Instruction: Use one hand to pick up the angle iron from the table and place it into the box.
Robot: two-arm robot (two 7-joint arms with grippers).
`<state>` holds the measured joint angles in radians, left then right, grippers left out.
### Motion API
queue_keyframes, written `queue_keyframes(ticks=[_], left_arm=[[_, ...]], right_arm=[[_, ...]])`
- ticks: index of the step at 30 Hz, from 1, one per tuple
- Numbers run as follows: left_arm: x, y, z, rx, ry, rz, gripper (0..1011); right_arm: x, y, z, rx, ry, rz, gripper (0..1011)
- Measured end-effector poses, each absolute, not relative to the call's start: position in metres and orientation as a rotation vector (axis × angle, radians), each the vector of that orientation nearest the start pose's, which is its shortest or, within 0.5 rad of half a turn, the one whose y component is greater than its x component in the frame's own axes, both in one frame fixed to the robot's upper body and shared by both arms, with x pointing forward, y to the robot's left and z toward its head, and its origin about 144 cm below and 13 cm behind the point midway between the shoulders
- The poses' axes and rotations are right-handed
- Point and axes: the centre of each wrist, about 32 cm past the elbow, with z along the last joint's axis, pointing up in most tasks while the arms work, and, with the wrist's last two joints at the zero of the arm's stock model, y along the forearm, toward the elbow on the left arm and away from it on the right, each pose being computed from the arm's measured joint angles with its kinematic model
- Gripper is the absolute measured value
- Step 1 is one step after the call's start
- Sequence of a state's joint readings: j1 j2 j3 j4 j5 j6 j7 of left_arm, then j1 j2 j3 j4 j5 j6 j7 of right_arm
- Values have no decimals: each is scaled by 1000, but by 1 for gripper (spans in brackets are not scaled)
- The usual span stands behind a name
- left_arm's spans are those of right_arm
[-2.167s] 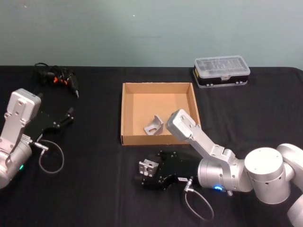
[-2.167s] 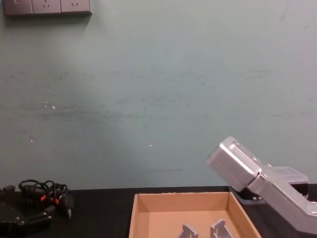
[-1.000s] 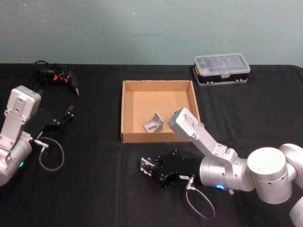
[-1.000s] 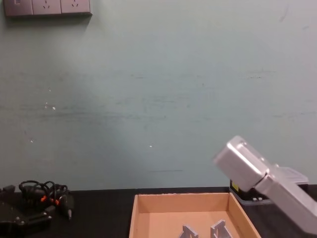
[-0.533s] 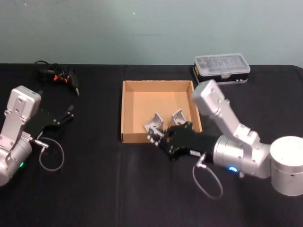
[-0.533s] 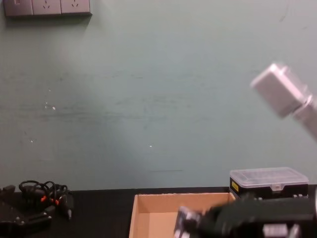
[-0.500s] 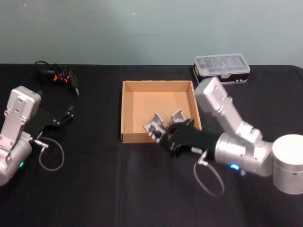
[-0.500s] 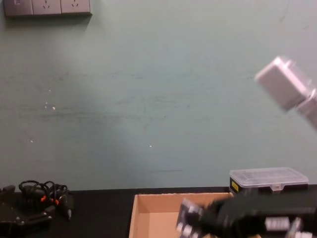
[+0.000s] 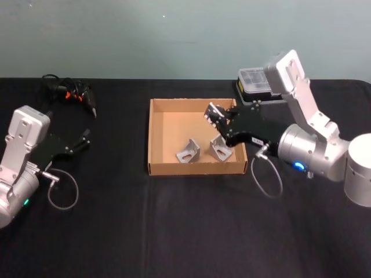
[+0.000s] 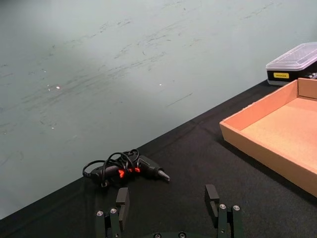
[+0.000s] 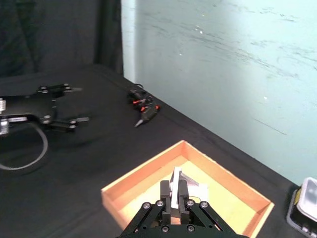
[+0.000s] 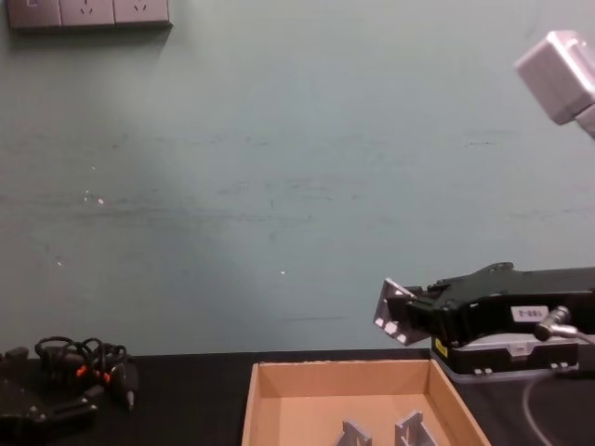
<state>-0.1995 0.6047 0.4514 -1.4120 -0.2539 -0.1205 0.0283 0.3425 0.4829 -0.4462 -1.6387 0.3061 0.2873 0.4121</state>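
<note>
Though gripped, angle iron (image 9: 214, 113) tilted leftward

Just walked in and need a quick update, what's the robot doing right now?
The right gripper holds an angle iron in the air above the box, its jaws shut on it, not yet released. Two more angle irons already lie on the box floor. The left gripper hangs idle above the table off to the left, jaws open, with a corded tool beyond it. A clear-lidded case stands behind the right arm.

Soft even indoor light, faint shadows, slightly grainy, no glare.
</note>
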Motion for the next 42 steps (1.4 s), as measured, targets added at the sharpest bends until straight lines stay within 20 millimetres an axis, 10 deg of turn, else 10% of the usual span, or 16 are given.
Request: queue_keyframes(ticks=[19,42], left_arm=[[489,310,1140,304,-285,1248,1000],[489,310,1140,304,-285,1248,1000]], right_arm=[[587,-206,1220,-316,-23,-831,98],[618,-186,1201,-435,21,-806,98]])
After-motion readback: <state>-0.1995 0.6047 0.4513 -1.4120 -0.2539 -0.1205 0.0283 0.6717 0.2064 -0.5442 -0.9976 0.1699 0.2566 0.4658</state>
